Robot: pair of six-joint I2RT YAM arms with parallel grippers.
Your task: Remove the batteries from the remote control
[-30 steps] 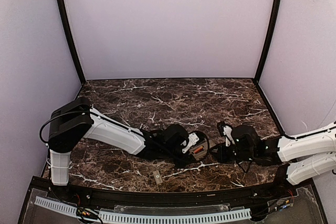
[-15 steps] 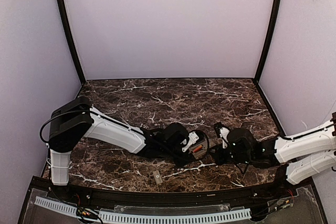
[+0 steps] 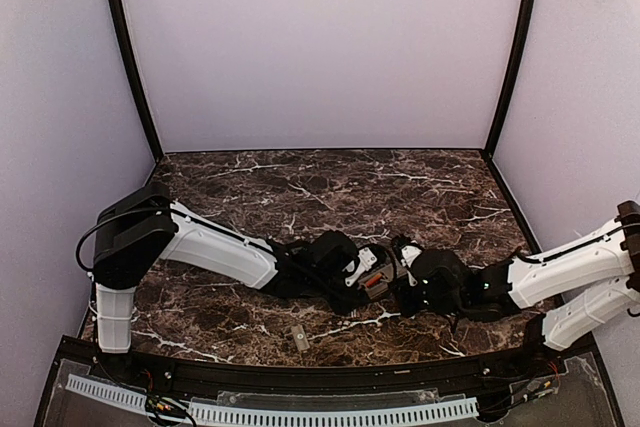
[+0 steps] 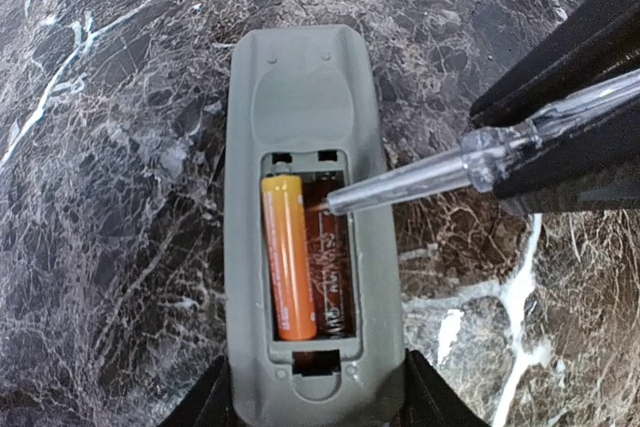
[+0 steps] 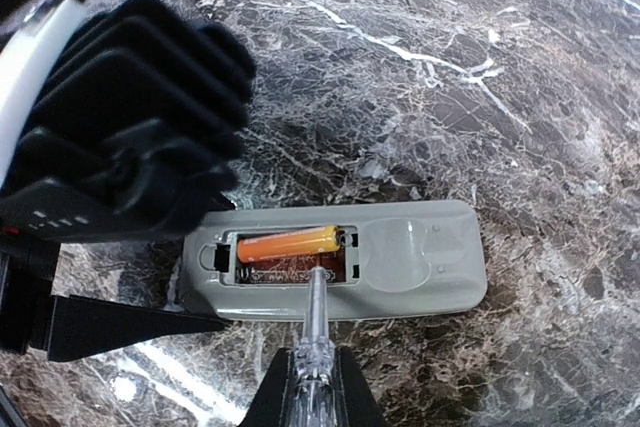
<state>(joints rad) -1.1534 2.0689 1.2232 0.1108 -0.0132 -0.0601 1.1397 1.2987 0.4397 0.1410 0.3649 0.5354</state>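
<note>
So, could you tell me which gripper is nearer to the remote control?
Left. The left gripper clasps one end of the remote control; the right gripper stands off beside it, reaching in only with its screwdriver.

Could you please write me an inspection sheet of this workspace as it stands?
Surface: dark veined marble-look table.
Job's things: grey slim remote control lies back up with its compartment open; orange cylindrical battery and dark cylindrical battery both sit inside.
Clutter: small flat grey cover piece near the front edge.
Grippers: left gripper clamps the remote's end; right gripper holds a clear-handled screwdriver, tip inside the compartment.
Cables: black cable loops at the left arm's shoulder.
Surroundings: plain lilac walls, black frame posts.
</note>
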